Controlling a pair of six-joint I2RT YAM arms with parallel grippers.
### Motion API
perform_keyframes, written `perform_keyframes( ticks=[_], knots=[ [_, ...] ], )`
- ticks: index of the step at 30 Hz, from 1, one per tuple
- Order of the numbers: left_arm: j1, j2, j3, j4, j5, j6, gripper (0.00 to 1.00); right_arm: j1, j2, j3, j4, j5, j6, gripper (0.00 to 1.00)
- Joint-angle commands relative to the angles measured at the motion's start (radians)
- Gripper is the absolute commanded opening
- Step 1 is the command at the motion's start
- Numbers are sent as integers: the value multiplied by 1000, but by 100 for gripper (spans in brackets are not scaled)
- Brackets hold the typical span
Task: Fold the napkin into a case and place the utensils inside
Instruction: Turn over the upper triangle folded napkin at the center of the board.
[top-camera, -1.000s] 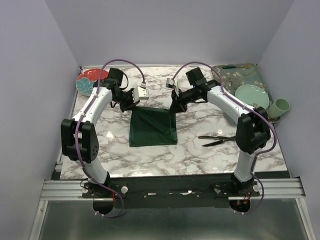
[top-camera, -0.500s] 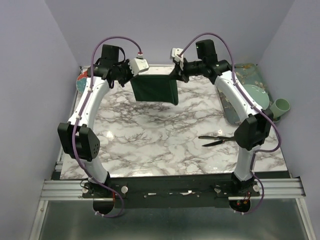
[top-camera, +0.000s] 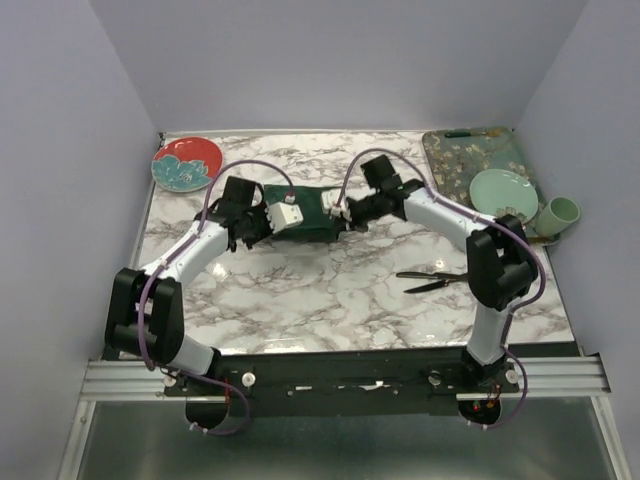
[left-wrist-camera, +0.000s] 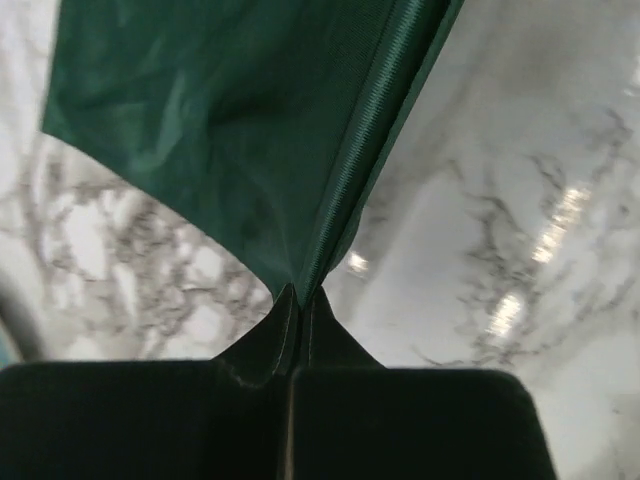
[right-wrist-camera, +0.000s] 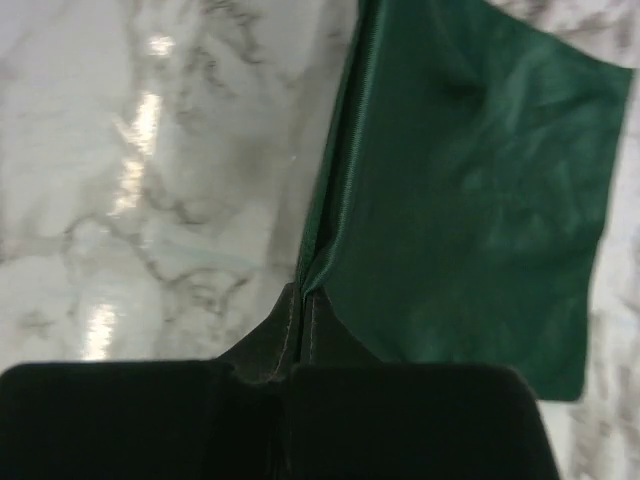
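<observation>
The dark green napkin (top-camera: 308, 212) is stretched as a short wide band between both grippers, low over the marble table behind its middle. My left gripper (top-camera: 268, 220) is shut on the cloth's left hemmed corner (left-wrist-camera: 297, 292), with the napkin (left-wrist-camera: 230, 120) fanning away from it. My right gripper (top-camera: 341, 212) is shut on the right hemmed corner (right-wrist-camera: 301, 292), and the napkin (right-wrist-camera: 470, 200) spreads to its left. The two black utensils (top-camera: 436, 280) lie crossed on the table at the right, apart from both grippers.
A red and teal plate (top-camera: 187, 163) sits at the back left. The teal floral tray (top-camera: 470, 155) lies at the back right with a mint plate (top-camera: 503, 189) on it. A pale green cup (top-camera: 560, 213) stands beside it. Purple cables loop over both arms.
Both grippers lifted the napkin up toward the far edge, then swung back down. The cloth now shows as a shorter band, farther back than a second ago.
</observation>
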Motion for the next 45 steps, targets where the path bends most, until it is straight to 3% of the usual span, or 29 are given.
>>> perform_keyframes(
  ticks=[1,19,21,22,23,24,27,28,32,35,41,45],
  knots=[
    [-25,-124,-153,53,-62,-4,0,56,-126,-167,20,51,-87,1],
    [-97,-245,-354,-86,-28,-94,0,180,-177,-311,-69,70,8,1],
    [-106,-262,-367,-112,-19,-85,7,195,-187,-334,-81,76,12,2],
    [-112,-266,-368,-126,-8,-77,17,201,-192,-339,-90,76,12,7],
    [-112,-274,-367,-148,7,-68,34,206,-195,-342,-103,77,22,14],
    [-112,-289,-365,-190,39,-60,40,211,-203,-343,-106,76,35,38],
    [-106,-326,-329,-295,97,-56,54,211,-242,-324,-124,91,142,76],
    [-99,-338,-303,-316,119,-54,56,209,-264,-292,-133,102,179,79],
    [-19,-374,-207,-346,176,-126,67,168,-304,-221,-187,97,438,83],
    [-2,-323,-115,-352,208,-165,67,74,-281,-178,-198,54,622,82],
    [-2,-146,6,-206,182,-298,63,-93,-174,-121,-121,74,974,60],
    [1,-20,83,-301,272,-226,56,-131,-117,-103,-89,59,1075,50]
  ],
)
